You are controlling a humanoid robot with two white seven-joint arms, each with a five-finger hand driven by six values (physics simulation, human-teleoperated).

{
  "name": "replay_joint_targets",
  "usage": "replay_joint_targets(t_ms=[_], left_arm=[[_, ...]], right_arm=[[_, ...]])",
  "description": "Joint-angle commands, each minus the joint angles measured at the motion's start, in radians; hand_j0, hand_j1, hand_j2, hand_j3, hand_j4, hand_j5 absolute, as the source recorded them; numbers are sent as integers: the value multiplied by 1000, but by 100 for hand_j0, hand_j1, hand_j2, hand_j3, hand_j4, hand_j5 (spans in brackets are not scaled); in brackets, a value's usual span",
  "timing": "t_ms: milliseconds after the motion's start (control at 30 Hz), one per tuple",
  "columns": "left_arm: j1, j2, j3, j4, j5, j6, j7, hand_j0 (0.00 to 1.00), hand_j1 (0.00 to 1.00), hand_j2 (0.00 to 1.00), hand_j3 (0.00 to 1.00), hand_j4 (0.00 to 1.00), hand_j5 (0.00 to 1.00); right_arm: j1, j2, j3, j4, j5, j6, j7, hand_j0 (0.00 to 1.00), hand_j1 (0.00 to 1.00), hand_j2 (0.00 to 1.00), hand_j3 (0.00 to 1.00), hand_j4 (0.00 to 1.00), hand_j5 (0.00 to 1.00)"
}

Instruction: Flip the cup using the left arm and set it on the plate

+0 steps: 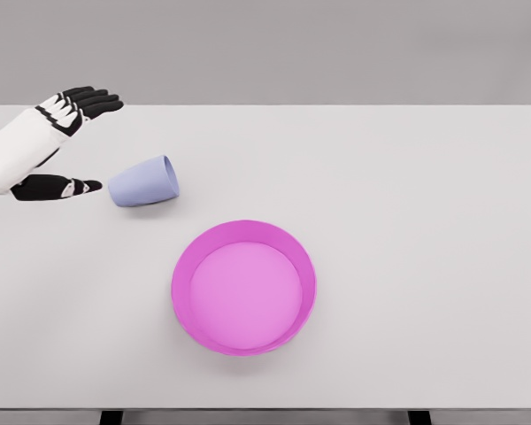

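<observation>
1. Left hand (60, 142): enters from the upper left on a white arm (13, 150). Black fingers (93, 99) are extended and spread toward the right; the black thumb (57, 187) is held apart below them. The hand is released and grasps nothing.
2. Cup (142, 182): lies on its side just right of the thumb tip, near it but with a small gap showing. It sits lower than the extended fingers, roughly opposite the gap between fingers and thumb.
3. Cup orientation: the closed base points toward the hand; the open mouth faces away from it, to the right.
4. Cup appearance: pale lavender-blue, smooth matte finish, tapered cylindrical form that widens toward the rim. No handle is visible. No label, brand or writing can be read on it.
5. Plate (244, 288): located well away from the hand, below and to the right of the cup, and apart from the cup. Round, bright magenta, with a raised upright rim and a flat, lighter pink floor. Surface is plain and unmarked.
6. Desk (407, 195): flat, light grey-white, uniform and matte. It carries the cup and the plate; the hand is over its far left corner area.
7. Background: a plain grey wall (336, 44) lies beyond the desk's far edge.
</observation>
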Motion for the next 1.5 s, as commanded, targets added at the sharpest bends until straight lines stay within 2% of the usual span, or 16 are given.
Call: replay_joint_targets(t_ms=[0,300,633,700,767,800,867,967,1067,1100,1267,1467], left_arm=[[0,9,0,0,5,0,1,100,100,100,100,100,100],[2,9,-7,1,3,0,1,100,100,100,100,100,100],[-18,-13,-98,9,5,0,1,100,100,100,100,100,100],[-44,-33,-113,9,5,21,1,100,100,100,100,100,100],[-64,-43,-141,11,8,85,2,100,100,100,100,100,100],[-94,-80,-181,11,57,179,2,100,100,100,100,100,100],[-103,-89,-202,5,161,290,1,100,100,100,100,100,100],[-110,-89,-210,-15,229,337,-1,100,100,100,100,100,100],[-120,-89,-222,-57,290,497,-1,100,100,100,100,100,100],[-126,-89,-227,-58,299,512,-1,100,100,100,100,100,100],[-210,-131,-360,-58,306,658,-1,100,100,100,100,100,100],[-221,-158,-385,-48,304,765,7,100,100,100,100,100,100]], right_arm=[[0,0,-1,1,-2,1,2,100,100,100,100,100,100],[0,0,0,1,0,1,-1,100,100,100,100,100,100],[0,0,0,1,0,1,-1,100,100,100,100,100,100],[0,0,0,1,0,1,-1,100,100,100,100,100,100],[0,0,0,1,0,1,-1,100,100,100,100,100,100],[0,0,0,1,0,1,-1,100,100,100,100,100,100],[0,0,0,1,0,1,-1,100,100,100,100,100,100],[0,0,0,1,0,1,-1,100,100,100,100,100,100],[0,0,0,1,0,1,-1,100,100,100,100,100,100],[0,0,0,1,0,1,-1,100,100,100,100,100,100],[0,0,0,1,0,1,-1,100,100,100,100,100,100],[0,0,0,1,0,1,-1,100,100,100,100,100,100]])
